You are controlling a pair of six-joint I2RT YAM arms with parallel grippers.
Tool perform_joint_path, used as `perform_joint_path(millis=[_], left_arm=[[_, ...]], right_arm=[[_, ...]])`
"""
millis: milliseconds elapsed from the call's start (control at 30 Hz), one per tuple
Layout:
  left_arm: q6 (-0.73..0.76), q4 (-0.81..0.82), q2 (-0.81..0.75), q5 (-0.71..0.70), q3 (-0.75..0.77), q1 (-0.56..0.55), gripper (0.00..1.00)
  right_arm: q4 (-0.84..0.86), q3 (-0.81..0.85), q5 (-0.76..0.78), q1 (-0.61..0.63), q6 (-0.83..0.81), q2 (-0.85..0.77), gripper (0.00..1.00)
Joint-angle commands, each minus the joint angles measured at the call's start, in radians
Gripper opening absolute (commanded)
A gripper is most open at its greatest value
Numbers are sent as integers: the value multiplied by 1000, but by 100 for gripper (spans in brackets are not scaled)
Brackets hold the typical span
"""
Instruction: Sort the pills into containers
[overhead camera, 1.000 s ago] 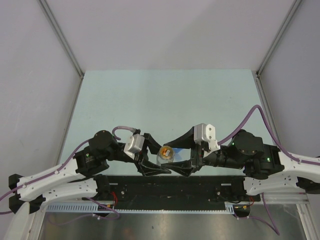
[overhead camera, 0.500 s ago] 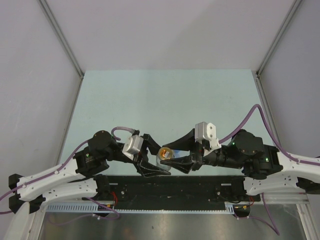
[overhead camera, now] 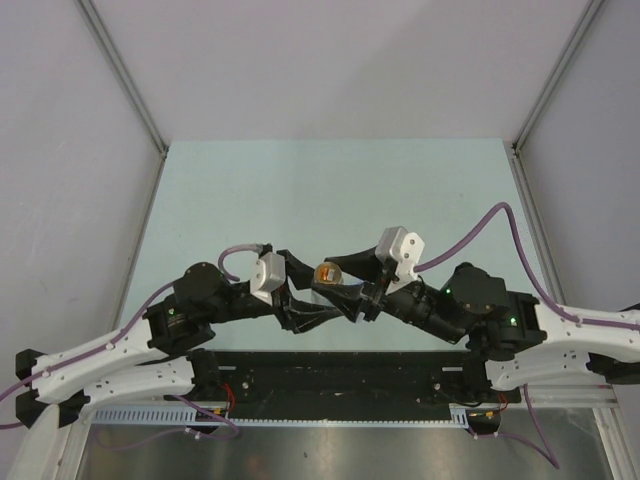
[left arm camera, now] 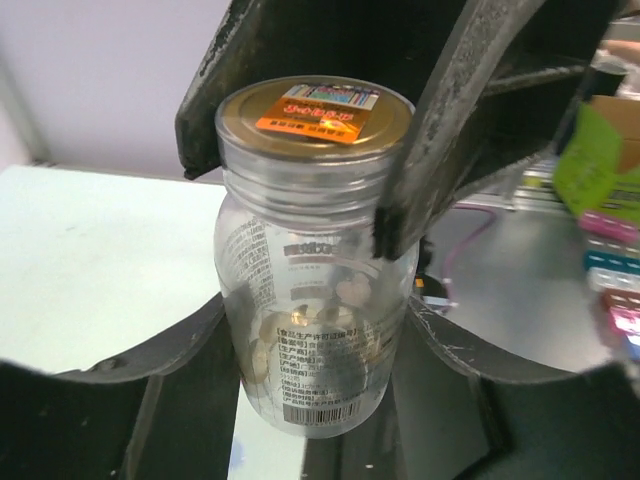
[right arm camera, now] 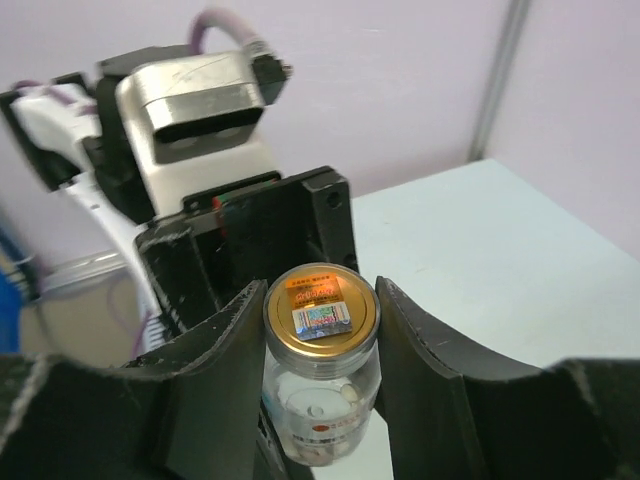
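Note:
A clear pill bottle (overhead camera: 327,280) with a gold cap (overhead camera: 325,272) hangs in the air between both grippers, above the near part of the table. My left gripper (overhead camera: 310,294) is shut on the bottle's lower body (left arm camera: 318,330); its fingers (left arm camera: 180,370) press both sides. My right gripper (overhead camera: 332,284) is shut on the gold cap (right arm camera: 321,305), with one finger (right arm camera: 225,350) on each side. Pale pills (left arm camera: 352,292) lie inside the bottle and also show in the right wrist view (right arm camera: 350,392). The blue pill box is mostly out of view.
The pale green table top (overhead camera: 330,190) stretches away behind the grippers, with grey walls round it. The black base rail (overhead camera: 340,375) runs along the near edge. Coloured clutter (left arm camera: 605,200) lies off the table at the right of the left wrist view.
Both grippers have moved away from the near edge with the bottle held between them, and the right wrist has swung further left over it.

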Motion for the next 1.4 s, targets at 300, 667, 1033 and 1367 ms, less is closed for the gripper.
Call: perform_joint_path(millis=[300,667,1033,1367], left_arm=[[129,30,68,-466,56,6,0],[72,33,9,-396,2,6,1],[58,36,-58,-259,-47,5,0],[58,33,-27,-276,-40,6,0]], right_arm=[[133,55,446,-31,8,149,10],[124,54,216,-34,63,35,83],[-24,54,146,-39,106,-38,84],[-100,54,199,-36,226,15,82]])
